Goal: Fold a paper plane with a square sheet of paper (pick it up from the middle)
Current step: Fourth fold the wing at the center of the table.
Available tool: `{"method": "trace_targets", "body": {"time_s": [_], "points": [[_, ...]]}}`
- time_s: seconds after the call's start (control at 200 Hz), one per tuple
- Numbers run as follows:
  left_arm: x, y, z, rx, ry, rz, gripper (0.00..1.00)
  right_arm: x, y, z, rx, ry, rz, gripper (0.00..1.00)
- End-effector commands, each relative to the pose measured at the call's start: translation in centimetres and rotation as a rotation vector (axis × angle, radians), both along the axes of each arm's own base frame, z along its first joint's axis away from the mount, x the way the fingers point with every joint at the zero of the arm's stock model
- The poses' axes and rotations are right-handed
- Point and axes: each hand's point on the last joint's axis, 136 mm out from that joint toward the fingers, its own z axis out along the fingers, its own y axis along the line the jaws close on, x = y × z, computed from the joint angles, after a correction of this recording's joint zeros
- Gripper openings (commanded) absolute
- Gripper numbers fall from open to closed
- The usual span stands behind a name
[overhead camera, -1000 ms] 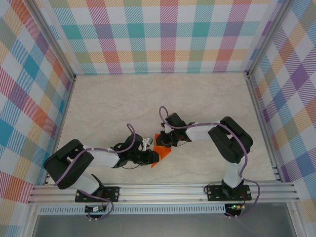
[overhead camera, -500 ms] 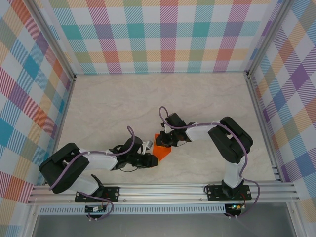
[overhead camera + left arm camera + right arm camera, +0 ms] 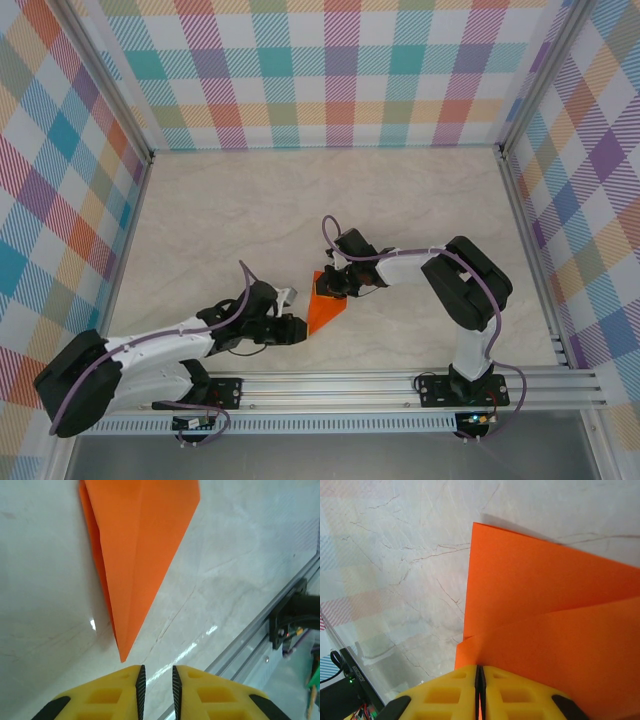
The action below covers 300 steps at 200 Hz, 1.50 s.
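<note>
Aluminium rails (image 3: 330,385) run along the near side of the pale marble-patterned tabletop (image 3: 230,210). Just beyond them the left gripper (image 3: 158,669) stands nearly closed, with a slim bare gap between its jaws. It points at the sharp tip of the small bright orange paper plane (image 3: 145,545) without touching it. The plane lies mid-table. At its far, wide end the right gripper (image 3: 479,668) is pressed together, pressing down on the folded layers.

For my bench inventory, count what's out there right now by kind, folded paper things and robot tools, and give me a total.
Orange paper plane: 1
Robot tools: 2, the left tool and the right tool
Total: 3
</note>
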Motion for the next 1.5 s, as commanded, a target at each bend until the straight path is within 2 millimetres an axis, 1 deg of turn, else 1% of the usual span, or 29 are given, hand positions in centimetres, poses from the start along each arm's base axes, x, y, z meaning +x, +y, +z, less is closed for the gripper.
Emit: {"method": "trace_targets", "body": {"time_s": [0.0, 0.055, 0.125, 0.36, 0.415, 0.52, 0.63, 0.815, 0.975, 1.08, 1.17, 1.31, 1.4, 1.495], "points": [[3.0, 0.7, 1.9, 0.014, -0.101, 0.125, 0.24, -2.0, -3.2, -5.7, -0.208, 0.073, -0.022, 0.12], [3.8, 0.6, 2.5, 0.008, -0.13, 0.153, 0.25, -2.0, -3.2, -5.6, -0.209, 0.073, -0.02, 0.12], [4.7, 0.3, 2.8, 0.0, -0.153, 0.17, 0.26, -2.0, -3.2, -5.6, -0.208, 0.071, -0.019, 0.12], [6.7, -2.7, 3.2, -0.074, -0.181, 0.149, 0.26, -2.1, -3.2, -5.7, -0.213, 0.073, -0.019, 0.12], [7.1, -3.3, 2.8, -0.065, -0.171, 0.138, 0.26, -2.1, -3.2, -5.7, -0.213, 0.073, -0.019, 0.12], [7.4, -3.8, 1.4, -0.036, -0.141, 0.134, 0.23, -2.2, -3.2, -5.7, -0.212, 0.074, -0.018, 0.12], [7.2, -3.0, -1.4, 0.046, -0.077, 0.157, 0.21, -2.1, -3.1, -5.6, -0.208, 0.071, -0.019, 0.12], [5.3, -1.6, -6.2, 0.17, 0.047, 0.152, 0.17, -1.9, -2.8, -5.3, -0.199, 0.07, -0.017, 0.12], [3.9, -0.4, -8.8, 0.274, 0.097, 0.149, 0.12, -1.6, -2.5, -4.6, -0.183, 0.057, -0.018, 0.12], [3.0, 0.2, -9.5, 0.307, 0.105, 0.14, 0.11, -0.9, -2.2, -3.3, -0.178, 0.027, -0.022, 0.13], [2.4, 0.8, -9.8, 0.319, 0.112, 0.139, 0.11, -0.1, -2.1, -1.5, -0.174, -0.018, -0.022, 0.14], [2.1, 1.4, -9.4, 0.332, 0.099, 0.129, 0.1, 0.8, -2.0, 1.2, -0.143, -0.074, -0.022, 0.16], [2.0, 1.6, -9.1, 0.335, 0.09, 0.123, 0.1, 0.5, -1.5, 2.2, -0.098, -0.082, -0.005, 0.16], [2.1, 1.5, -8.9, 0.333, 0.083, 0.122, 0.1, -0.3, -1.1, 2.6, -0.038, -0.064, 0.001, 0.13]]}}
